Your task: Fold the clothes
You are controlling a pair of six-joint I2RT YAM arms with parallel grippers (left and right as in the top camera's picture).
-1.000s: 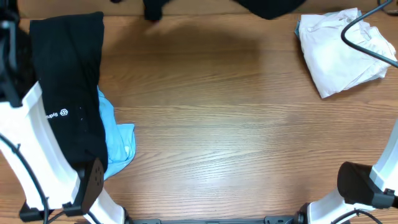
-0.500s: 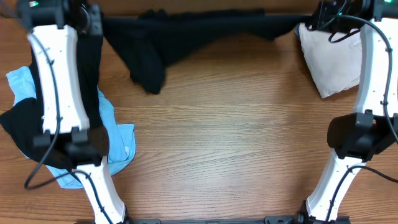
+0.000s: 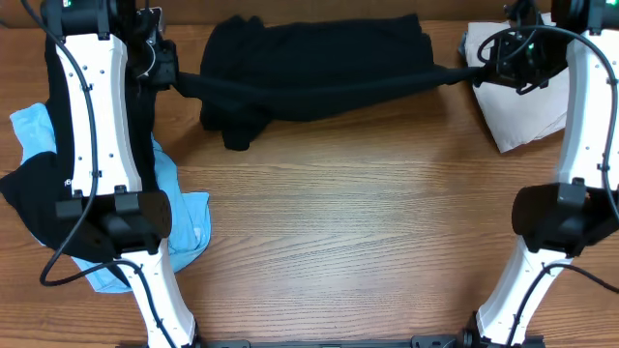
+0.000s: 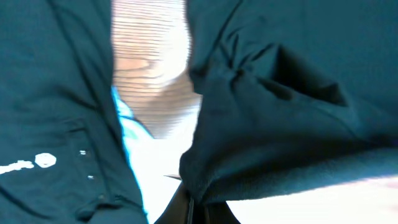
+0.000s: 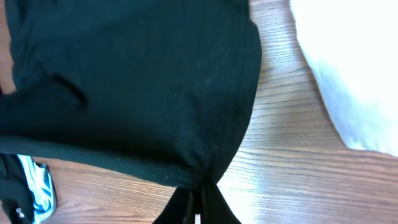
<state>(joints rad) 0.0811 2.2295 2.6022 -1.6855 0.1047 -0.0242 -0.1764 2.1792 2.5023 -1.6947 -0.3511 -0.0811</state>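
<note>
A plain black T-shirt hangs stretched across the far side of the table between both grippers. My left gripper is shut on its left end, my right gripper on its right end. In the left wrist view the jaws pinch a bunched black fold. In the right wrist view the gripper pinches the shirt's hem. A black garment with white lettering and a light-blue one lie at the left. A white one lies at the far right.
The left arm stands over the heap of clothes at the left, and the right arm rises along the right edge. Bare wooden tabletop spreads between them, below the stretched shirt.
Both arms have lowered toward the table. The black T-shirt has come nearer and more of it shows. The lettered black garment still lies where it was.
</note>
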